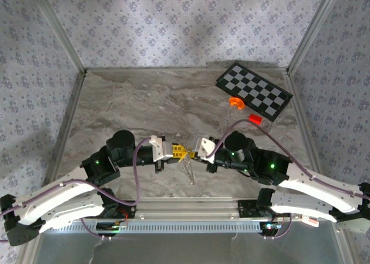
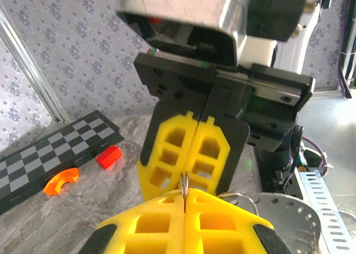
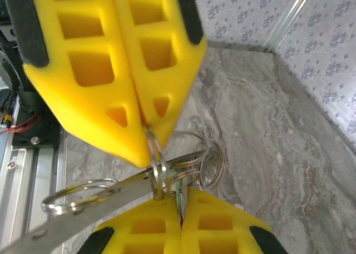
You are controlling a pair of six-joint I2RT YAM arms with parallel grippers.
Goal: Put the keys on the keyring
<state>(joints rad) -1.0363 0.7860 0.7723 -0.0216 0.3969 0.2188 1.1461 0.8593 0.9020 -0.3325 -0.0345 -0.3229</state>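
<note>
Both grippers meet tip to tip well above the table's near middle. My left gripper (image 1: 180,152) (image 2: 184,197) is shut on the keyring (image 2: 184,183) (image 3: 156,166), a thin wire ring pinched edge-on at its fingertips. Facing it, my right gripper (image 1: 195,154) (image 3: 179,208) is shut on a thin flat metal piece (image 3: 179,194) seen edge-on, apparently one of the keys. A cluster of linked wire rings (image 3: 207,158) hangs between the two grippers. A long flat silvery key (image 3: 89,207) (image 1: 189,170) dangles from them.
A checkerboard (image 1: 254,91) lies at the back right, with an orange curved piece (image 1: 236,103) and a red block (image 1: 255,119) in front of it. The metal rail (image 1: 191,225) runs along the near edge. Patterned walls enclose the marble table (image 1: 144,108).
</note>
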